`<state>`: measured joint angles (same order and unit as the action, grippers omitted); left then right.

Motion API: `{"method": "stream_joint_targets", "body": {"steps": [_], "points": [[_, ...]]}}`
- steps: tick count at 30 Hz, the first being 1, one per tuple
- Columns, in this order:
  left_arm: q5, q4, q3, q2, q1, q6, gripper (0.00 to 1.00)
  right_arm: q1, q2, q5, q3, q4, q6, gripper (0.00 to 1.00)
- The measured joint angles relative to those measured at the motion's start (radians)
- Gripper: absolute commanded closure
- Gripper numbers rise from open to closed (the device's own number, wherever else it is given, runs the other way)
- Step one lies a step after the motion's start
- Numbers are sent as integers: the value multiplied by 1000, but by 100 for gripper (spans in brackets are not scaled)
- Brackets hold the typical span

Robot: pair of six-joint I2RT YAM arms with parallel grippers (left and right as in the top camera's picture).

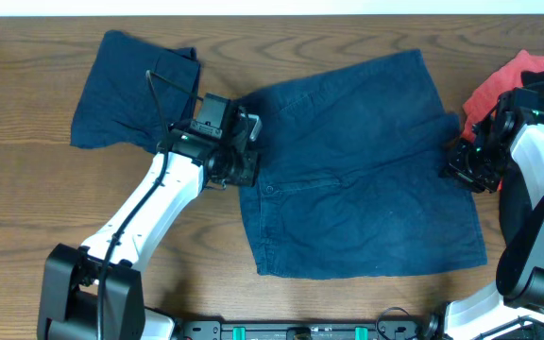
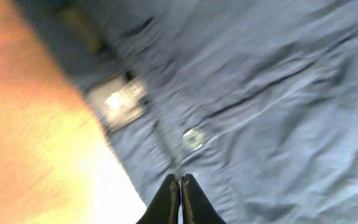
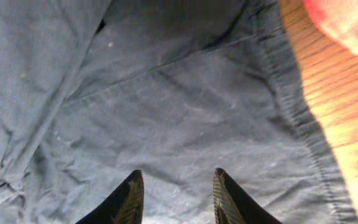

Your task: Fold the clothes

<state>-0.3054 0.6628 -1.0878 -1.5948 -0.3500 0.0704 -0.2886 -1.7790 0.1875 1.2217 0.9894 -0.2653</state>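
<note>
The dark navy shorts (image 1: 357,170) lie spread flat in the middle of the table, waistband to the left. My left gripper (image 1: 248,149) is at the waistband edge; in the left wrist view its fingers (image 2: 180,182) are shut just over the fabric (image 2: 272,93), near a metal button (image 2: 192,138) and a sewn label (image 2: 118,102). I cannot tell whether fabric is pinched. My right gripper (image 1: 463,162) is open at the shorts' right hem; its fingers (image 3: 178,182) hover over the cloth (image 3: 166,93).
A second navy piece (image 1: 121,90) lies folded at the back left. A coral-red garment (image 1: 503,85) sits at the back right, also in the right wrist view (image 3: 347,22). Bare wooden table (image 1: 26,189) surrounds them.
</note>
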Motion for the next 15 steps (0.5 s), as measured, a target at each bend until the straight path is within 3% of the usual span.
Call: {"method": "stream_joint_targets", "body": {"steps": [3,5,11,15], "points": [[55,8,7,-26,0,2,91,0,0,-10,-5,-17,-9,64],[57,-12,15,-44,0,0,78,0,0,-12,-11,-19,-13,60],[20,-119,17,-143,-23,7,59,0,0,-21,-23,-18,-16,59],[11,-183,18,-205,-29,8,57,0,0,-24,-24,-12,-16,59]]}}
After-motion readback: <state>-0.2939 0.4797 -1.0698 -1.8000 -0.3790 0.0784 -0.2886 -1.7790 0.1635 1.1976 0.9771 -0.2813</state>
